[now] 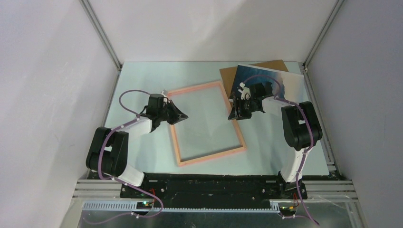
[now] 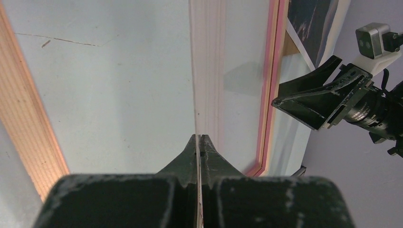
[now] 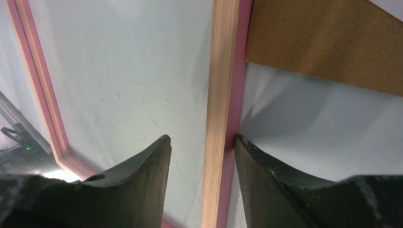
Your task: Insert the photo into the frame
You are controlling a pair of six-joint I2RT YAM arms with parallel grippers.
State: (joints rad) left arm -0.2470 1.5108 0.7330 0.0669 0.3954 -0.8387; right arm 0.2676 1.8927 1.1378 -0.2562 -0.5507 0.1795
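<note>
Top external view: your right gripper (image 1: pixel 235 114) straddles the frame's (image 1: pixel 212 156) right rail, jaws apart. Your left gripper (image 1: pixel 182 115) is pressed together above the frame's opening. The photo (image 1: pixel 292 83) lies at the table's (image 1: pixel 138 95) far right.

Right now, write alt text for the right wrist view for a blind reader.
The open right gripper straddles one wooden, pink-edged rail of the frame, a dark finger on each side. A brown backing board fills the upper right, over the pale table.
</note>
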